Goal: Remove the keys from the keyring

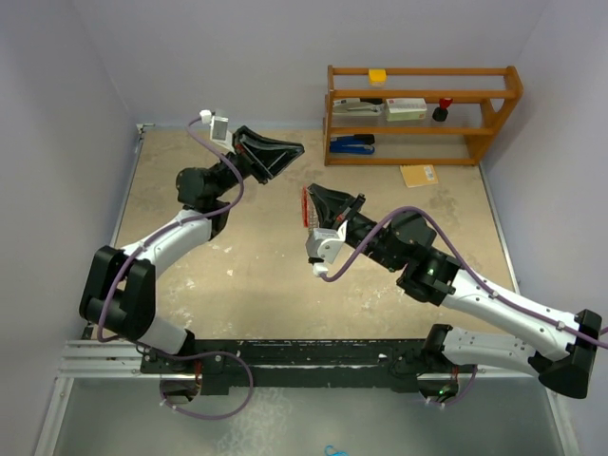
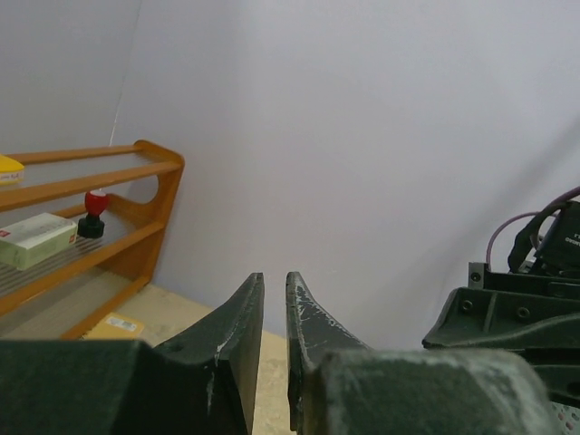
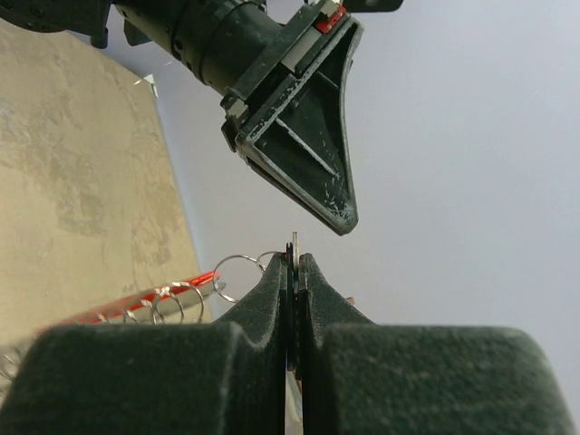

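— Red strip and a run of thin wire loops: that's the keyring (image 3: 154,304), held up off the table (image 3: 72,163) beside the right gripper (image 3: 294,263), whose fingers are pressed tight on a thin dark sliver of metal.

— One of the keys (image 3: 294,243), I'd say (it's edge-on, so I can't be certain), with a wire loop running to it.

— How will it handle?

— Light, hard, slick. The flat blade gives a firm pinch, but the loops look springy and the strip will likely swing. My call is that the other hand should take the red strip, not the wire, so the key can be worked off its loop.

— And the left gripper (image 2: 275,283)?

— Up in the air opposite, fingers almost together, only a slit between them and nothing in it. It would need to widen before taking anything.

— Which camera tells us most?

— The right wrist gives us the pinch and the loops. The overhead shows only a red fleck at the right fingers, and no keys can be made out there. It does show both grippers lifted mid-table, tips near each other yet apart. The left wrist misses the ring altogether and sees just the wall, a wooden rack (image 2: 161,213), the table and part of the right gripper.
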Robot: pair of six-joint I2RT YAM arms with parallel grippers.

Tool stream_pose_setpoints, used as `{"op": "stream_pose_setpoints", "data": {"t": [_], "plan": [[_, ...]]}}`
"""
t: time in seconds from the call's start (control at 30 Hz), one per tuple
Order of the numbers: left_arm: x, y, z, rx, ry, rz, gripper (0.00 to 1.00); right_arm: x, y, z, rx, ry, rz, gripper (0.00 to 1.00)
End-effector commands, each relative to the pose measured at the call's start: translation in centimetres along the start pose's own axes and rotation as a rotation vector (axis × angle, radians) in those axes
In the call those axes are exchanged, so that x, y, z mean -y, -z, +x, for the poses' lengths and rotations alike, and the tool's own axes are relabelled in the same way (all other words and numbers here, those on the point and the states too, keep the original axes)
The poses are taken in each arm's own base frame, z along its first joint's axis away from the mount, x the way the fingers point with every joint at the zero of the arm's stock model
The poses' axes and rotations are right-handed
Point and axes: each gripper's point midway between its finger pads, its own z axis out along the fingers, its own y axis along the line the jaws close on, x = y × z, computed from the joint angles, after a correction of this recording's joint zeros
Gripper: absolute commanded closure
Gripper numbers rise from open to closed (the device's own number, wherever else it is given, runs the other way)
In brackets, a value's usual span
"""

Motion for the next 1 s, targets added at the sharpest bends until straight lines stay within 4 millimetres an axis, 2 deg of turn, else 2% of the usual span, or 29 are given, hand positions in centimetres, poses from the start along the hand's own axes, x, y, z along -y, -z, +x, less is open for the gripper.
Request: {"op": "stream_pose_setpoints", "data": {"t": [0.0, 0.2, 0.4, 0.5, 0.67, 0.83, 0.97], "plan": [[3.7, 0.1, -2.2, 0.06, -0.099, 0.147, 0.87, 3.1, 0.6, -1.3, 0.041, -0.009, 0.113, 1.0], [5.0, 0.6, -1.7, 0.083, -0.017, 0.277, 0.9, 3.6, 0.9, -1.9, 0.07, -0.024, 0.118, 1.0], [2.6, 0.2, 0.4, 0.038, 0.051, 0.268, 0.91, 3.8, 1.2, -2.4, 0.093, -0.037, 0.12, 1.0], [2.4, 0.2, 0.9, 0.026, 0.045, 0.268, 0.9, 3.8, 1.2, -2.5, 0.095, -0.039, 0.119, 1.0], [3.9, -0.1, 1.0, 0.006, 0.018, 0.312, 0.88, 3.7, 1.1, -2.4, 0.092, -0.038, 0.118, 1.0], [5.6, 0.0, 0.3, 0.009, 0.003, 0.344, 0.86, 3.6, 1.1, -2.4, 0.097, -0.042, 0.119, 1.0], [7.4, 0.0, 1.2, -0.03, -0.019, 0.395, 0.84, 3.7, 1.2, -2.6, 0.108, -0.043, 0.12, 1.0]]}}
